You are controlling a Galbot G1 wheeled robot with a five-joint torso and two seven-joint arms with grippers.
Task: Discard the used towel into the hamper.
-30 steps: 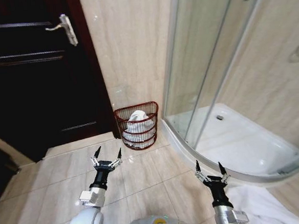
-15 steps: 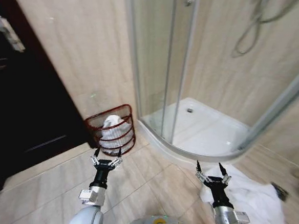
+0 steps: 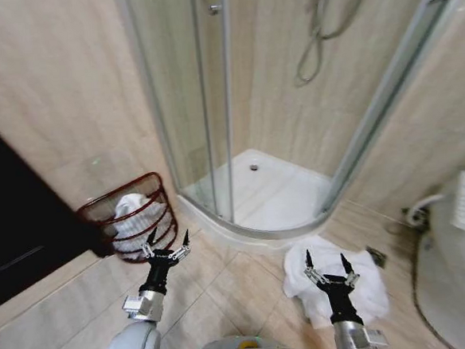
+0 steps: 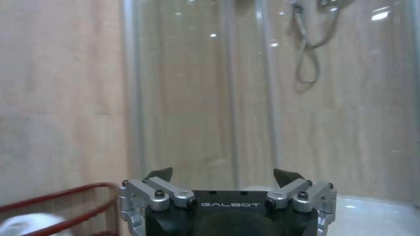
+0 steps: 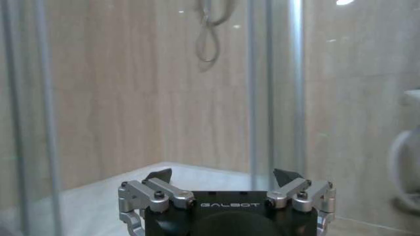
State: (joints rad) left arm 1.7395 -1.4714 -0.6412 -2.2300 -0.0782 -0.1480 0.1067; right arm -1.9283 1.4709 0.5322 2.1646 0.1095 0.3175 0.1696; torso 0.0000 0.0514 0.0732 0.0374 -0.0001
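Head view puts the used towel [image 3: 336,283] on the floor tiles [image 3: 240,290] near the robot, to the right, a crumpled white heap just outside the curved rim of the shower tray [image 3: 270,200]. It looks soft and limp, light to lift, with no stiff edge; it will likely sag and trail once raised, so a raised fold near the middle of the heap seems the best place to pinch, rather than a thin corner that could leave most of the cloth dragging. It should not be slippery or fragile, though loose ends might catch on the rim of the hamper.

Above the near part of the heap hangs the right pincer [image 3: 325,265], its fingers spread wide and grasping nothing; whether it touches the cloth cannot be told. The left pincer [image 3: 166,243] is held out on the left, also spread wide and empty, just in front of the hamper [image 3: 128,222].

That hamper, a dark red wire basket, stands on the floor at the far left against the tiled wall [image 3: 61,115], beside the glass shower screen [image 3: 192,105], and already has something white [image 3: 129,207] inside. Towel and hamper lie well apart. A dark door [image 3: 12,214] is at the left edge, and a white toilet [image 3: 462,262] at the right.
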